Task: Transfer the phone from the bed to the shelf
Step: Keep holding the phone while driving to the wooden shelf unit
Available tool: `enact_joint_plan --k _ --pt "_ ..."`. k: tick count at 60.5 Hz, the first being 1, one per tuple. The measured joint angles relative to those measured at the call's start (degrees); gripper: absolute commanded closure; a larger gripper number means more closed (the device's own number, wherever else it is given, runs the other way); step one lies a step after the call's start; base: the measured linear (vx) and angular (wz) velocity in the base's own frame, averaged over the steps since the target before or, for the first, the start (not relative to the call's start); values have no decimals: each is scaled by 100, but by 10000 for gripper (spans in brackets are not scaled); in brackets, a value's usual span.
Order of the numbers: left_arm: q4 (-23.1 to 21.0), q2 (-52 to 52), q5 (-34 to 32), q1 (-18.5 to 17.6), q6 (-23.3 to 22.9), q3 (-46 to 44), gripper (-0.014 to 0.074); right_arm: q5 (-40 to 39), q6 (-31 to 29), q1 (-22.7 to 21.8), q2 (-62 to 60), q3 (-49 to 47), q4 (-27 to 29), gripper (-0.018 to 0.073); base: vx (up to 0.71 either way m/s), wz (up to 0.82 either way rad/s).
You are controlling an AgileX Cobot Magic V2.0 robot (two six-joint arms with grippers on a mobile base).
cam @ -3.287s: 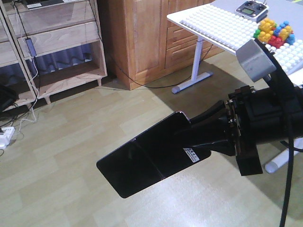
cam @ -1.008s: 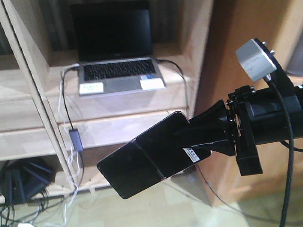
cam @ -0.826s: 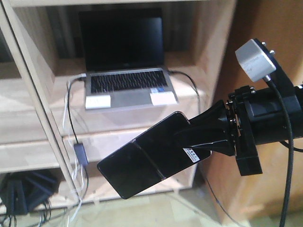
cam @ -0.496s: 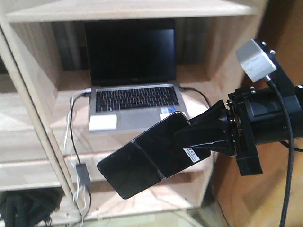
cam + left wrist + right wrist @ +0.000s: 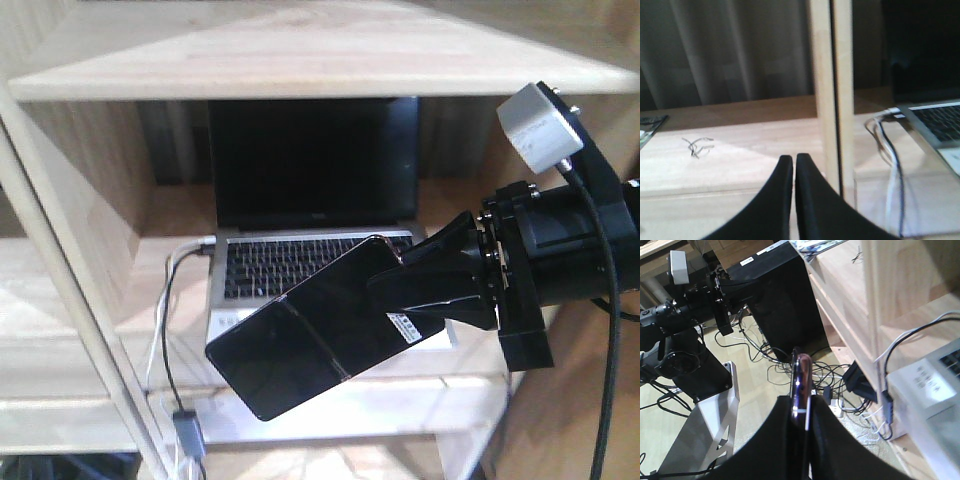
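The phone (image 5: 310,340) covers much of the laptop (image 5: 310,160)'s keyboard and palm rest.

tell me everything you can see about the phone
The phone is a flat, glossy black rectangular slab with a crease across its middle and a small white sticker near the gripped end. Its thin rim looks pinkish metal in the right wrist view, where it shows edge-on. The right gripper is clamped on one short end, holding it tilted in the air, the free end lower. It hangs in front of the open grey laptop on the shelf; only that gripper is seen touching it.
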Motion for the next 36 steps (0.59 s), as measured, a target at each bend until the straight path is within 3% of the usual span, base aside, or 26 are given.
enact_joint_plan --k 36 --pt "0 0 0 0 0 0 595 0 0 0 0 0 0 561 13 2"
